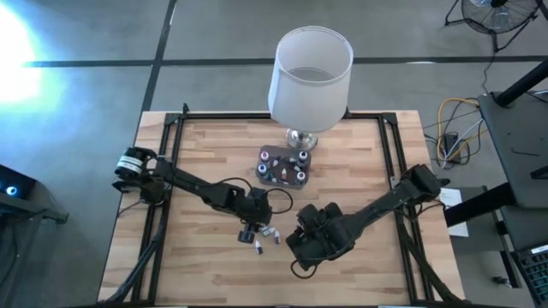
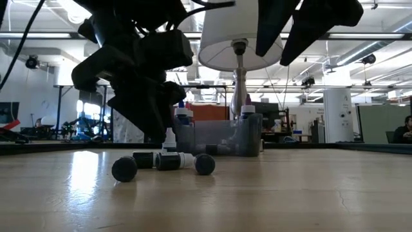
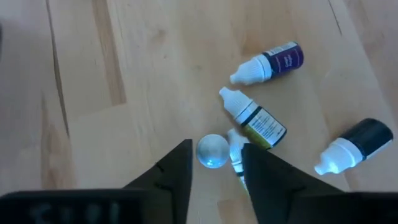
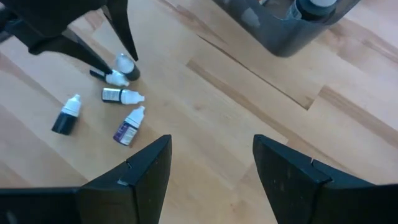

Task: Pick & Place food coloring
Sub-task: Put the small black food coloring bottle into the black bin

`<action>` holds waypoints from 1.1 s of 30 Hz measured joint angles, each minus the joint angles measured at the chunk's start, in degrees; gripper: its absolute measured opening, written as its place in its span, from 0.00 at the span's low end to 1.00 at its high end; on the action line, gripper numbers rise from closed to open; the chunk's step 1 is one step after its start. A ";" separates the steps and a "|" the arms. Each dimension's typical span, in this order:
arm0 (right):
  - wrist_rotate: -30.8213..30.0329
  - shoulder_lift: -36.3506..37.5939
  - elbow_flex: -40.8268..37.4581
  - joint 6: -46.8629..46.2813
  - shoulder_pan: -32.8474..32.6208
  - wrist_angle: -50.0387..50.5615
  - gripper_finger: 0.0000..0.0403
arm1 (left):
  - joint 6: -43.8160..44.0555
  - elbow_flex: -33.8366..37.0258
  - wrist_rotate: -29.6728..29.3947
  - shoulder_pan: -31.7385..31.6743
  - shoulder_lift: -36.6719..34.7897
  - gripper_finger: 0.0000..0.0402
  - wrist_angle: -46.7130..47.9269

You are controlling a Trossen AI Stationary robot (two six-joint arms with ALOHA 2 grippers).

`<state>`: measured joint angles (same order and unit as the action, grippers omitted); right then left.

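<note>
left tool (image 3: 214, 163): fingers apart, straddling one upright bottle (image 3: 212, 151), no clamp visible | four more bottles (image 3: 260, 118) lie loose on the surface (image 1: 197, 265) around it | right tool (image 4: 211, 168): fingers apart, empty, near the loose bottles | tub (image 1: 283, 166) with bottles by lamp (image 1: 310, 77)

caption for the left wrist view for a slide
Left gripper lowered around an upright dropper bottle, with four more bottles lying on the wooden table.
</note>
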<state>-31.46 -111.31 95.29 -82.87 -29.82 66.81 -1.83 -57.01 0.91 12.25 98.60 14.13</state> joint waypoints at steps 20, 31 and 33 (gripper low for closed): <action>-0.20 0.46 -0.11 -1.03 -0.04 2.95 0.54 | -1.71 -3.51 -3.05 -1.33 -0.54 0.03 3.40; -10.51 4.50 0.00 -10.79 -2.79 9.41 0.53 | -8.94 -11.61 -9.23 -5.86 -7.04 0.03 8.86; -10.97 5.22 0.00 -14.27 -3.31 13.32 0.52 | -11.42 -13.60 -11.96 -7.95 -7.24 0.03 8.54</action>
<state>-42.44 -106.09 95.29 -97.13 -33.14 80.13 -13.24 -70.62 -11.05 4.30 91.35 22.67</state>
